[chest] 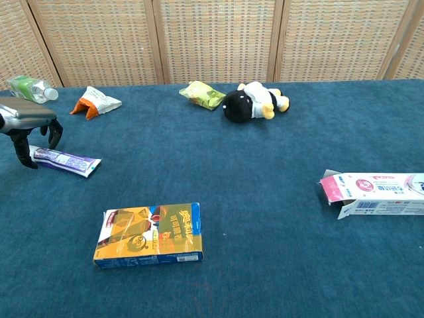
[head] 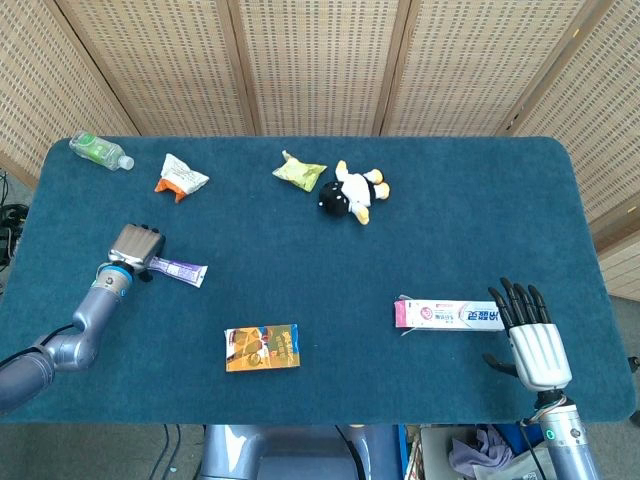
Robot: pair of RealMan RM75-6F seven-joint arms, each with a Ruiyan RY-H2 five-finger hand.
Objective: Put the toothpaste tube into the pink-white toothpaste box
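- Your right hand (head: 532, 335) sits at the near right corner of the dark blue cloth-covered table (head: 460, 220), fingers straight and spread, holding nothing. Its fingertips lie just beside the closed end of the pink-white cardboard toothpaste box (head: 448, 314); contact cannot be confirmed.
- That box lies flat, lengthwise left to right. The chest view shows its left-end flaps open (chest: 331, 187).
- An orange-yellow flat carton with blue edges (head: 262, 348) lies flat near the front edge, left of centre.
- Your left hand (head: 132, 249) is poised over the cap end of the white-purple plastic toothpaste tube (head: 178, 270). In the chest view its dark fingers (chest: 55, 134) curl down on either side of the tube (chest: 65, 160); whether they grip it cannot be told.
- The tube lies flat on the left side, well apart from the box.
- Towards the back: a black-white-yellow plush toy (head: 350, 193), a yellow-green snack packet (head: 300, 171), an orange-white snack packet (head: 179, 176).
- A clear plastic bottle with a green label (head: 100, 151) lies at the far left corner.
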